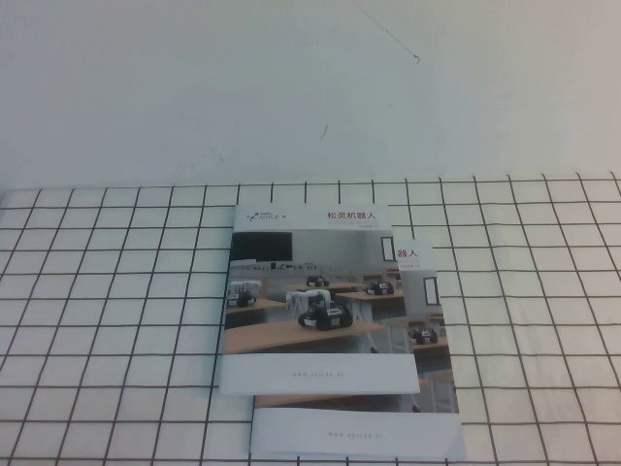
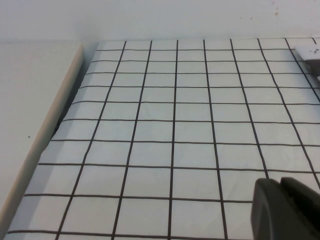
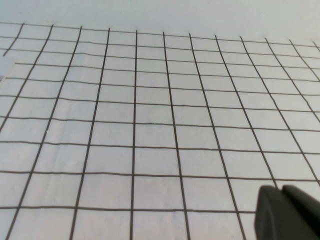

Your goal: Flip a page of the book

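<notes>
From the high view, you have the book [image 1: 315, 301] lying closed and flat on the gridded cloth [image 1: 107, 320], a little toward six o'clock of the picture's centre. Its cover leaf, the page [image 1: 309, 291] you must turn, shows the classroom photo face up, with the title at twelve o'clock and the white footer at six. The long axis runs from twelve to six. A second booklet [image 1: 427, 369] with the same cover lies beneath it, peeking out at three and six o'clock; leave that one alone. Neither arm shows in this view, so you cannot judge from here which is nearer.

In the left wrist view, the left gripper [image 2: 280, 207] appears as a dark shape over bare cloth. A thin seam runs between its two parts, so the jaws look closed and hold nothing. A corner of printed paper, probably the book, shows at the picture's edge [image 2: 309, 55], well apart from the gripper, beyond it and toward the robot's right.

In the right wrist view, the right gripper [image 3: 282, 212] hangs over empty grid, its jaws likewise looking pressed together and empty. Only a bit of the booklets shows here, at the left edge.

My judgement: whichever side the cover opens from, which I cannot tell, decides the arm; approach that long edge crosswise.
</notes>
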Tool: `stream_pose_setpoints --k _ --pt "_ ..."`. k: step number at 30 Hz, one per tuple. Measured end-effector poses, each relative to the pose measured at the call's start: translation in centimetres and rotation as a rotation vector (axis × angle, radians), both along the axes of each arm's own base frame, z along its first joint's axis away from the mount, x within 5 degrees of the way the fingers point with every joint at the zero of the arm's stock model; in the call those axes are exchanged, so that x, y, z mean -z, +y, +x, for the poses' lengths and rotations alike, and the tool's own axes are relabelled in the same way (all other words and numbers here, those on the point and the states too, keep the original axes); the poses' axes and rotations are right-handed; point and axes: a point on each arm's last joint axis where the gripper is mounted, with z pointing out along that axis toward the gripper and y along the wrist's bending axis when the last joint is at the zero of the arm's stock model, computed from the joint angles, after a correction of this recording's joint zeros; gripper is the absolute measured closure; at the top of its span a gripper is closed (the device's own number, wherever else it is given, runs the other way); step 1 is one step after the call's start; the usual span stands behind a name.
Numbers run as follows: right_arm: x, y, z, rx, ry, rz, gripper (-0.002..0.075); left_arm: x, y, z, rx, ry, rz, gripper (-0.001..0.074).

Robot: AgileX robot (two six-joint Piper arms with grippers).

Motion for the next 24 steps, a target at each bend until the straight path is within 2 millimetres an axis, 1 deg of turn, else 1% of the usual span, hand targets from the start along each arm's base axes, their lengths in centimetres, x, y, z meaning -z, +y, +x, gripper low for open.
stream_pose_setpoints --k 6,10,15,18,21,24 --pt "0.0 0.0 0.0 0.000 0.000 0.000 0.0728 -0.1 0.0 0.0 0.000 -0.008 -0.007 0.0737" --pt "-0.4 0.0 0.2 -0.006 -0.052 -0.004 0.0728 -0.5 -0.1 0.2 0.001 -0.077 -0.052 0.0737" --pt "-1.8 0.2 0.5 -0.024 -0.208 -0.014 0.0728 -2.8 0.0 0.4 -0.023 -0.336 -0.194 0.0737" --pt "-2.2 0.2 0.6 -0.028 -0.247 -0.017 0.0728 -4.0 0.3 0.3 -0.049 -0.479 -0.252 0.0737" --pt "-2.3 0.2 0.6 -0.029 -0.256 -0.017 0.0728 -4.7 0.5 0.1 -0.063 -0.561 -0.267 0.0737" --pt "-2.3 0.2 0.6 -0.030 -0.263 -0.018 0.0728 -4.9 0.6 0.0 -0.067 -0.580 -0.272 0.0737"
